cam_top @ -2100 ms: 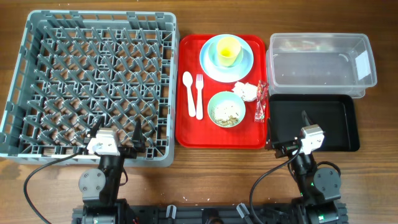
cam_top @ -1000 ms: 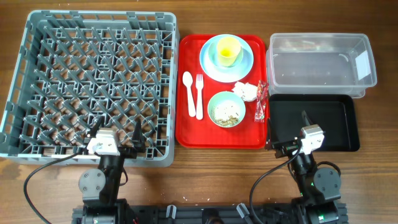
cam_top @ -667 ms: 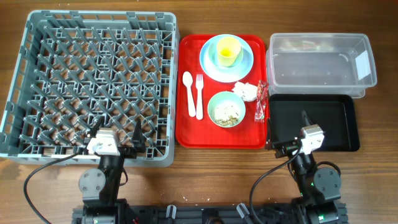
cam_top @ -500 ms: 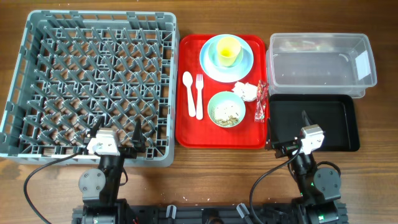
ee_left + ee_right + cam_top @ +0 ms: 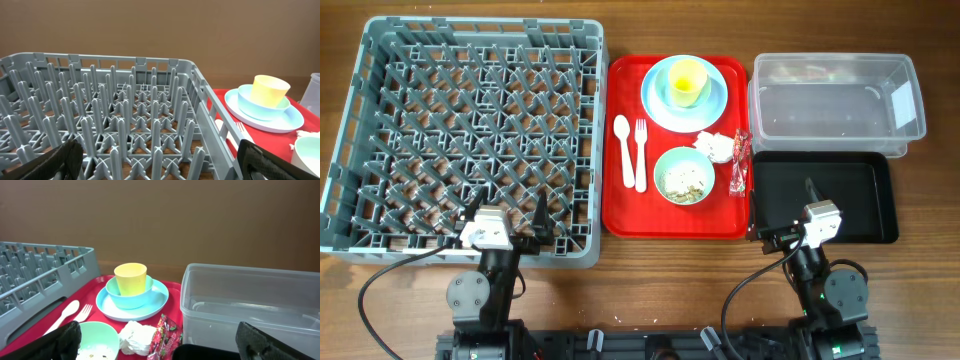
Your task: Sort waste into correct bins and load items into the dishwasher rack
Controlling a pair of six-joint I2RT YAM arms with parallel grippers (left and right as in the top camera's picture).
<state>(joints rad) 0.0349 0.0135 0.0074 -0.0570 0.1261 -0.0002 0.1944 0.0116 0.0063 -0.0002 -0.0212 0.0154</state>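
well, both arms sit at the near edge of the desk (image 5: 650, 270). the left gripper (image 5: 505, 210) hangs over the dishwasher rack (image 5: 480, 25), its fingers spread and empty. the right gripper (image 5: 785, 212) is over the black tray (image 5: 855, 205), fingers likewise apart and holding nothing. on the red tray (image 5: 620, 210), the yellow cup (image 5: 687, 80) sits in a bowl on the plate (image 5: 658, 108). the spoon (image 5: 624, 140) and fork (image 5: 640, 150) lie side by side. the napkin (image 5: 715, 146) and wrapper (image 5: 739, 160) lie beside the bowl of scraps (image 5: 684, 176). the clear tub (image 5: 820, 110) stands behind the black tray.

Overhead: straight down on the whole surface (image 5: 650, 270). Left wrist: low, close, facing across the dishwasher rack (image 5: 150, 65). Right wrist: low, facing the clear tub (image 5: 240, 295). Both wrist views share the plate (image 5: 280, 122) and yellow cup (image 5: 131, 275).
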